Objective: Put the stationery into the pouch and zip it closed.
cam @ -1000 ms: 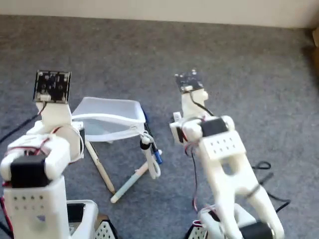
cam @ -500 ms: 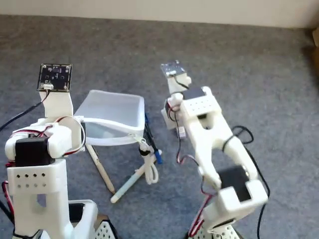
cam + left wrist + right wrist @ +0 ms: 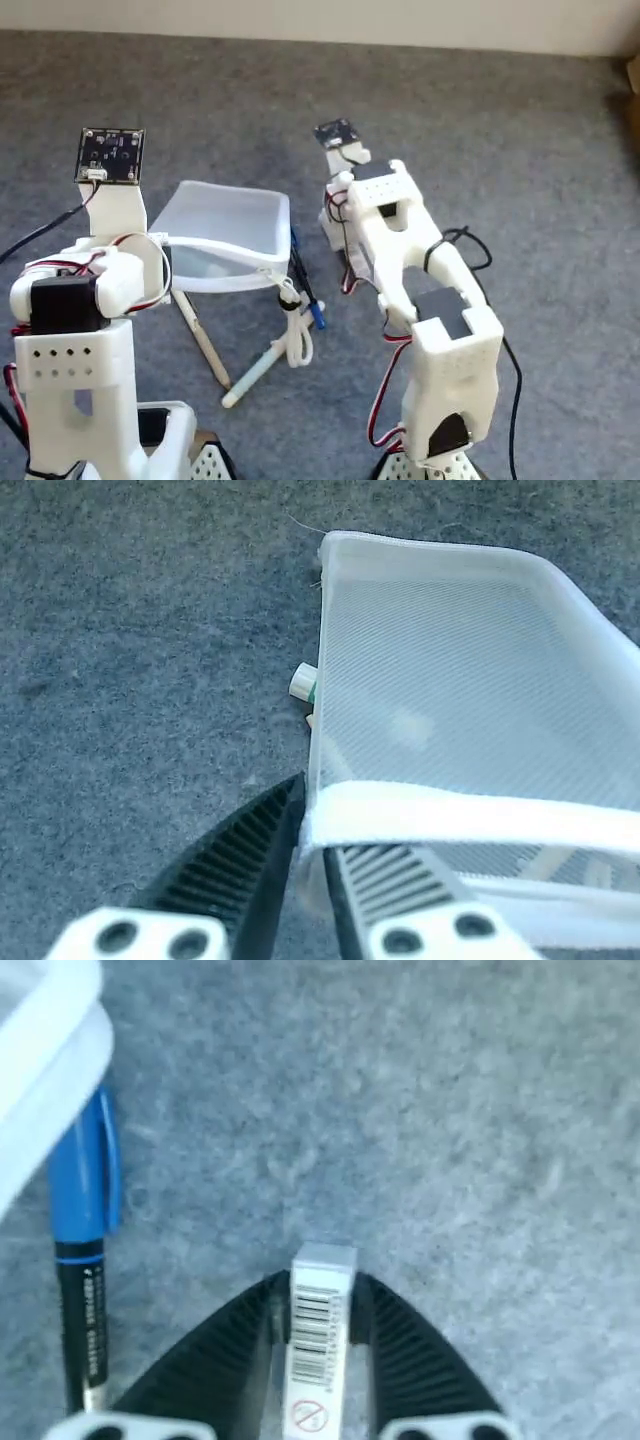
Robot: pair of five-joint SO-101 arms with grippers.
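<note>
Mesh pouch (image 3: 228, 232) on the grey carpet (image 3: 500, 150), its corner pinched in the left gripper (image 3: 314, 825).
A blue pen (image 3: 84, 1196) lies against the pouch's far end. Just past it, the right gripper (image 3: 320, 1285) clamps a small white block (image 3: 322, 1310).

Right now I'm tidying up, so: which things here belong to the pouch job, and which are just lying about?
Job: pouch in left gripper, blue pen, pencil, pale pen, barcoded stick in right gripper.
Lying about: black cable, carpet.
</note>
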